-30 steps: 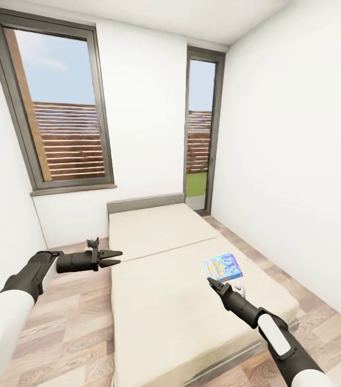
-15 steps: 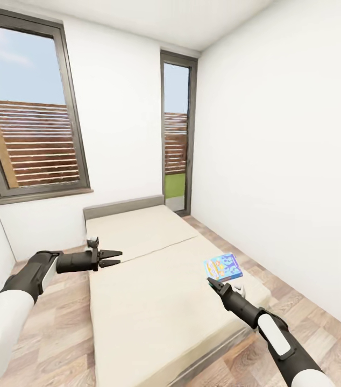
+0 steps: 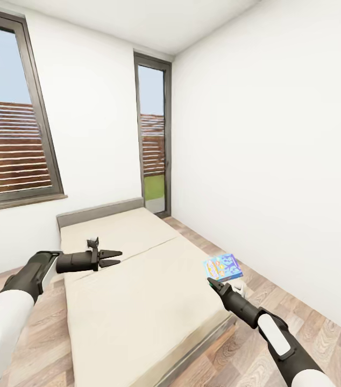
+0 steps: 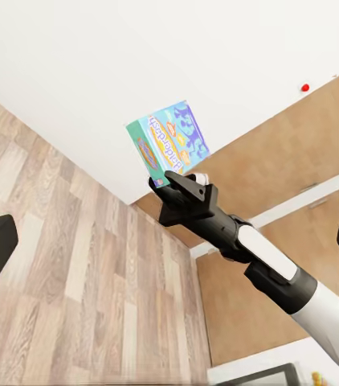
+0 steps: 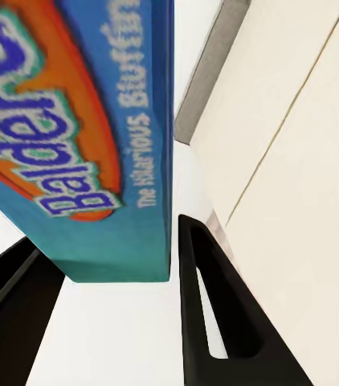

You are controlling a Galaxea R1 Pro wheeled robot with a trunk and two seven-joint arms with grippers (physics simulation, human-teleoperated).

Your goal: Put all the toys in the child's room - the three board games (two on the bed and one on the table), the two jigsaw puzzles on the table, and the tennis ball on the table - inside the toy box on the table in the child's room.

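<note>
A small blue board game (image 3: 223,267), its printed cover glossy like coated cardboard, is clamped in the matt black plastic fingers (image 5: 218,314) of the right gripper (image 3: 213,284), above wood-plank floor (image 3: 310,333) with a smooth, faintly satin grain. The bed (image 3: 138,290) shows plain beige mattress halves of soft matt cloth, with a flat grey headboard (image 3: 99,213). The left gripper (image 3: 114,258), jaws parted, is the same dull black, behind it a glossy white arm shell (image 3: 4,317), against the beige mattress and wood-plank floor.
</note>
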